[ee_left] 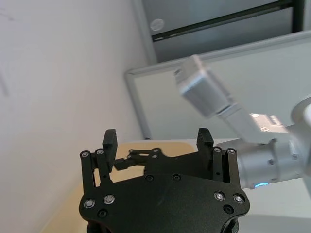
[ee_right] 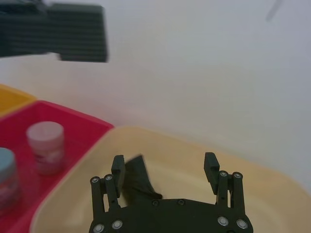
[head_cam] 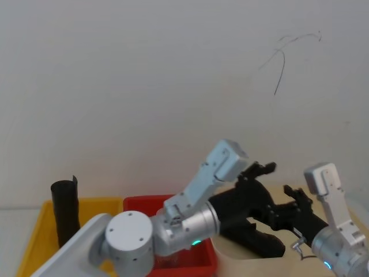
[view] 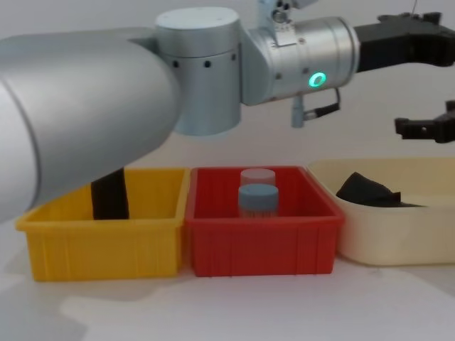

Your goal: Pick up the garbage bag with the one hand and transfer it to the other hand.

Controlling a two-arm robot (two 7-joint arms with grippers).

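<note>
High over the cream bin (view: 384, 238), at the right end of a row of three bins on the white surface (view: 213, 305), both tools hang in the air, roughly facing one another. The left tool (ee_left: 156, 140), on its thick silver arm with the glowing green ring (view: 318, 79), reaches across from the left above the red bin (view: 259, 245). Its two fingers (ee_left: 109, 141) stand wide apart with nothing between them. The right tool (ee_right: 164, 164) sits a little lower and near it, not touching. Its fingers (ee_right: 210, 162) are likewise spread wide and hold nothing.

The garbage bag (view: 366, 190) lies in the cream bin, a crumpled black wad resting on the bin's floor beneath the right tool and clear of both tools. From the right wrist it shows just beyond one finger, down inside the bin.

The red bin, the middle one, holds two small jars: a blue-lidded jar (view: 257, 200) in front and a pale-lidded jar (view: 257, 175) just behind it. The yellow bin (view: 99, 245), on the left, holds a tall black roll (view: 110, 197) standing upright.
</note>
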